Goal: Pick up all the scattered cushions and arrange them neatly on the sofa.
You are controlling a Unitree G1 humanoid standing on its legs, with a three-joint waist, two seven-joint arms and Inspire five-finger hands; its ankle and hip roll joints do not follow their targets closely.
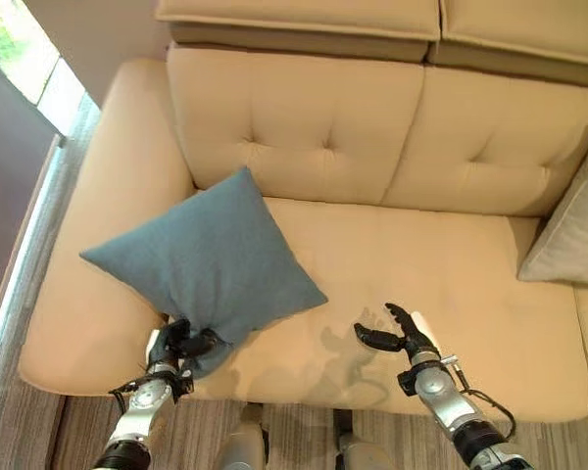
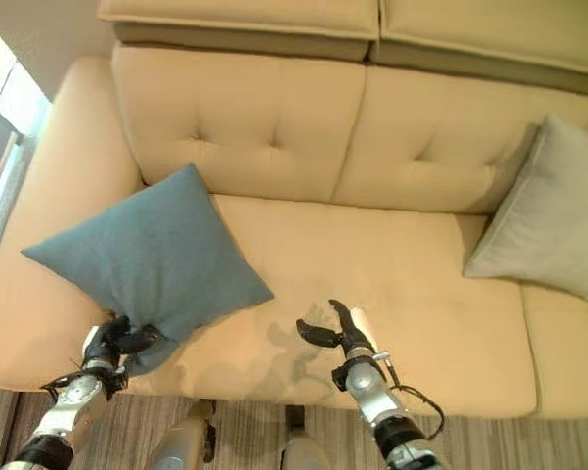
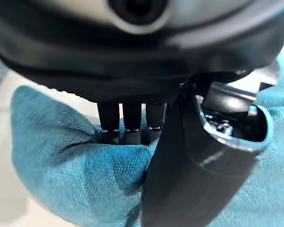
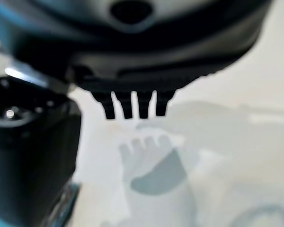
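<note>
A teal-blue cushion [image 1: 208, 259] rests tilted on the left part of the cream sofa [image 1: 441, 284], leaning toward the left armrest. My left hand [image 1: 179, 343] pinches the cushion's lower corner [image 3: 80, 170] at the seat's front edge, fingers and thumb curled into the cloth. My right hand [image 1: 400, 336] hovers over the middle of the seat near its front edge, fingers relaxed and holding nothing. A light grey cushion [image 2: 549, 220] leans against the backrest at the right.
The sofa's left armrest [image 1: 118, 196] curves beside the blue cushion. Striped wood floor [image 1: 304, 441] runs along the sofa's front. A bright window strip [image 1: 39, 78] lies at the far left. Bare seat stretches between the two cushions.
</note>
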